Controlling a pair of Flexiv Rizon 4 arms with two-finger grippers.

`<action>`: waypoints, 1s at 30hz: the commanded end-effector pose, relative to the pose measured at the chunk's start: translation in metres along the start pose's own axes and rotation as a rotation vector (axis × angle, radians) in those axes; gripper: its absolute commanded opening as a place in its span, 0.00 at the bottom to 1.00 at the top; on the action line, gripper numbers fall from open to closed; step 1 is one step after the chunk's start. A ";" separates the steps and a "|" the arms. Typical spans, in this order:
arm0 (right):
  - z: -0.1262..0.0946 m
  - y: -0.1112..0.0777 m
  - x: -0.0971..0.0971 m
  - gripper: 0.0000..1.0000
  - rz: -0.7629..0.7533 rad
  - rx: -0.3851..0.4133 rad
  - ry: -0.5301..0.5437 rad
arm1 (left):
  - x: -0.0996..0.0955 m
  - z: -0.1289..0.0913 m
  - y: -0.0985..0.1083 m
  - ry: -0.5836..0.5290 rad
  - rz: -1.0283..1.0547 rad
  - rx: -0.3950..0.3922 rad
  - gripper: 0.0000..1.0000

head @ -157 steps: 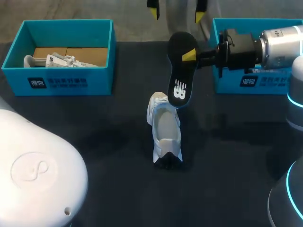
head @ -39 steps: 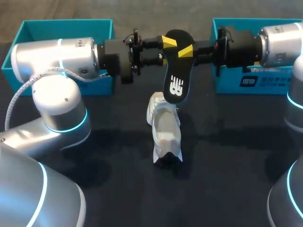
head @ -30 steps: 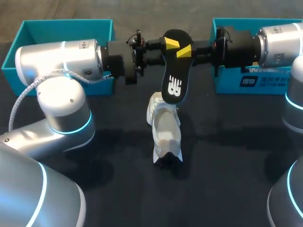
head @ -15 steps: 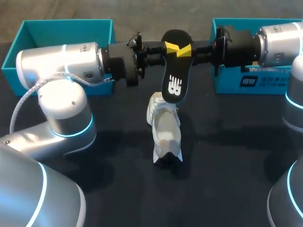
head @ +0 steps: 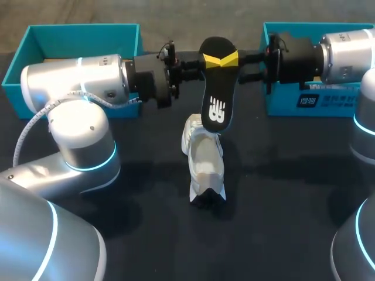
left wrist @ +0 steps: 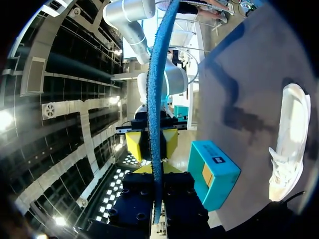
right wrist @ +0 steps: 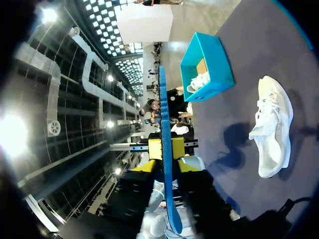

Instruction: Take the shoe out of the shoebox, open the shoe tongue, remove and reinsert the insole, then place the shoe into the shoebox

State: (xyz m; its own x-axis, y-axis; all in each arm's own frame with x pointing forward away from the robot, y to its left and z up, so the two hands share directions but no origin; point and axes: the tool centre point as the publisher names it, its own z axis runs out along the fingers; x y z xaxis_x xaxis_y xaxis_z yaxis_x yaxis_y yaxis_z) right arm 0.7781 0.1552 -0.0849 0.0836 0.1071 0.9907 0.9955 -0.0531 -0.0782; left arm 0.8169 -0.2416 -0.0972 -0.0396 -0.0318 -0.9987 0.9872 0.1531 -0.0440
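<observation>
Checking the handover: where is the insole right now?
In the head view the insole hangs mid-table above the white shoe, held between the left end effector and right end effector.

Left gripper point(head: 208, 59) newly arrived, jaws now on the insole point(head: 217, 96) opposite the right gripper point(head: 230, 57)

Dark grey table point(head: 281, 193), brown cardboard insert point(right wrist: 201, 66)

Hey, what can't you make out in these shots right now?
Left shoebox interior: head view, left arm covers most of it.
Right shoebox interior: head view, right arm covers it.
Whether the insole touches the shoe: head view, its lower end overlaps the shoe.
Insole faces: both wrist views show it edge-on.
</observation>
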 end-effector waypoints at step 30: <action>-0.093 -0.017 -0.029 1.00 -0.047 -0.183 -0.193 | 0.002 -0.009 -0.006 0.027 -0.021 0.049 0.00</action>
State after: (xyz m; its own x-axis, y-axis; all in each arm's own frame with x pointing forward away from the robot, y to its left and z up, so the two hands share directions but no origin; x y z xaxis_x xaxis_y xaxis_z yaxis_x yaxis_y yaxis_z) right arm 0.7573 0.0606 -0.1033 0.0589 0.2970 0.9531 0.9766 -0.2150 0.0066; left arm 0.8095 -0.2350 -0.0997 -0.0646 -0.0106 -0.9979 0.9923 0.1055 -0.0654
